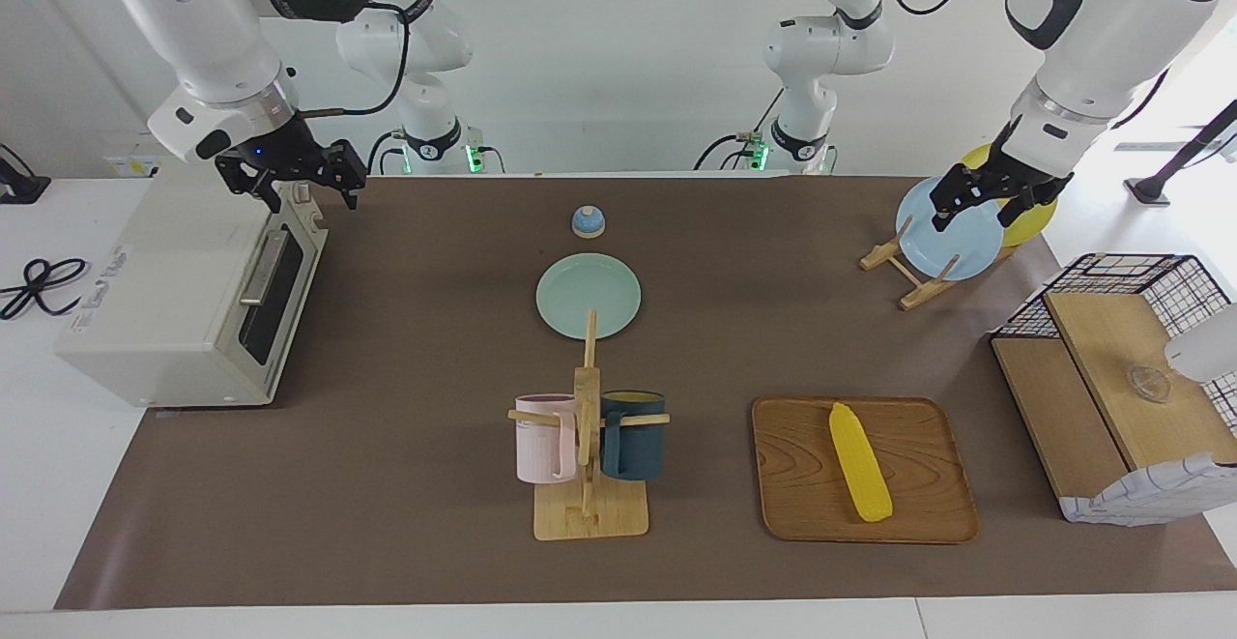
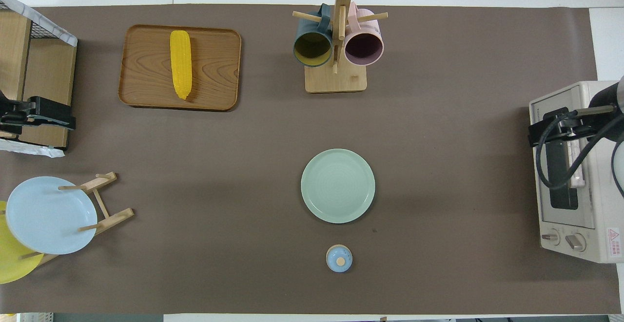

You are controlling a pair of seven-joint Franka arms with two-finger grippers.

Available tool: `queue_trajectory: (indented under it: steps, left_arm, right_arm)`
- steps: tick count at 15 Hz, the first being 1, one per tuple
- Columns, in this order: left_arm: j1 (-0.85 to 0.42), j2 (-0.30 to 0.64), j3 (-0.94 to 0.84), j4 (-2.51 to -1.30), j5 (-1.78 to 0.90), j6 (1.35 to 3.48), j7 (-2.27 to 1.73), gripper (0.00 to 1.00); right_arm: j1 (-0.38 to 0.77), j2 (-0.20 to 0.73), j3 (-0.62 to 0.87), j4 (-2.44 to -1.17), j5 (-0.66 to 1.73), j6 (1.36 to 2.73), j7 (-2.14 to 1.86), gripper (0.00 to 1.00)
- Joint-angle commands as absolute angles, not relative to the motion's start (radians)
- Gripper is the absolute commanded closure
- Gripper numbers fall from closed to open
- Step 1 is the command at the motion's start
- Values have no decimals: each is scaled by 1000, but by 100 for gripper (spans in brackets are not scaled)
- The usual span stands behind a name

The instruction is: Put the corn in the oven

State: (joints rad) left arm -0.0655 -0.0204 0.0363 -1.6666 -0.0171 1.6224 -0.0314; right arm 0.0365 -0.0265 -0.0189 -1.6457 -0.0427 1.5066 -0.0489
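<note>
The yellow plate [image 1: 1034, 218] is mostly hidden by the blue plate [image 1: 952, 233] and the left gripper [image 1: 981, 196], and the overhead view's edge cuts it off too. The wire-and-wood basket [image 1: 1111, 368] runs past the frame edge in both views, and the small clear object [image 1: 1148, 384] on its wooden top is too small to identify. The right gripper [image 1: 290, 175] covers part of the oven [image 1: 164, 301] top, whose door glass shows nothing of the inside; both grippers' fingers are parted.

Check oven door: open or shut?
Shut. The oven door's dark glass and bar handle sit flush with its front in both views. The right gripper hovers over its top corner; the corn lies on the wooden tray.
</note>
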Motion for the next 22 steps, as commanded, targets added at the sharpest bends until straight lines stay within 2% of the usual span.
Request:
queue_trajectory:
  steps: [1, 6, 7, 9, 13, 17, 20, 22]
  left_arm:
    - [-63, -32, 31, -1674, 8, 1632, -32, 0]
    - [-64, -31, 31, -1674, 8, 1634, -38, 0]
    - [-64, -32, 31, -1675, 8, 1634, -41, 0]
    - [-64, -32, 31, -1675, 8, 1634, -34, 0]
    - [-66, -35, 31, -1686, 6, 1658, -44, 0]
    - [-69, -12, 29, -1684, 2, 1710, -41, 0]
    - [-112, 55, 29, -1674, 0, 1753, -40, 0]
    - [-124, 133, 29, -1648, 0, 1798, -40, 0]
  right_arm:
    - [34, -29, -21, -1643, -15, 1516, -64, 0]
    - [28, -51, -21, -1687, -18, 1549, -83, 0]
    - [26, -60, -21, -1713, -18, 1586, -106, 13]
    - [23, -86, -25, -1773, -18, 1615, -162, 98]
    - [-63, -132, -26, -1945, -24, 1816, -255, 100]
    - [-116, -115, -26, -2006, -52, 1905, -253, 100]
    - [-126, -91, -28, -2017, -103, 1942, -256, 100]
    - [-156, -71, -26, -2019, -106, 1965, -282, 100]
